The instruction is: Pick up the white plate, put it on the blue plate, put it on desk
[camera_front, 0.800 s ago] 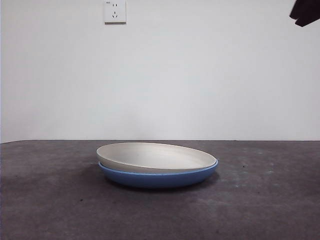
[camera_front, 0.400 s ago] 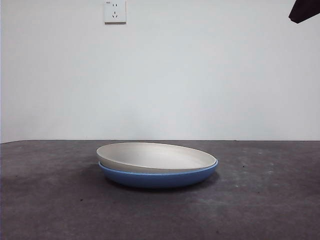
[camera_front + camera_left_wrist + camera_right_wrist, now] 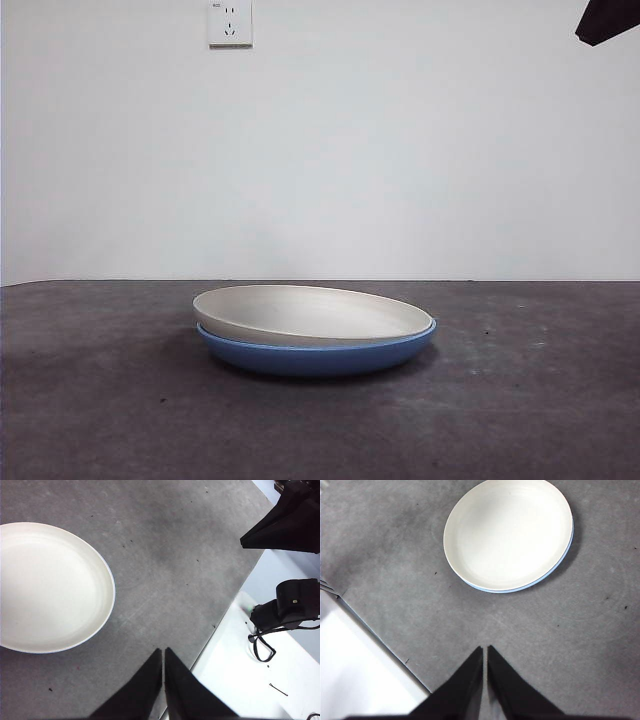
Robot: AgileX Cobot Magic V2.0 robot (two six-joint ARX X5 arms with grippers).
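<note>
The matte white plate (image 3: 312, 313) is seen nested, slightly tilted, in the glossy blue plate (image 3: 318, 356) mid-desk (image 3: 100, 400), bare mottled surface all round, while left gripper (image 3: 163, 652) and right gripper (image 3: 485, 650) are held closed, empty, high above.

White plate (image 3: 312, 314) sits nested in blue plate (image 3: 318, 356), slightly tilted, its left rim riding higher than its right; blue rim shows as thin line at right; both rest mid-bench (image 3: 100, 420), dark grey, mottled; plain white wall behind w/ socket (image 3: 230, 22) near top; black arm tip (image 3: 606, 20) at top right corner, well apart from plates.
</note>
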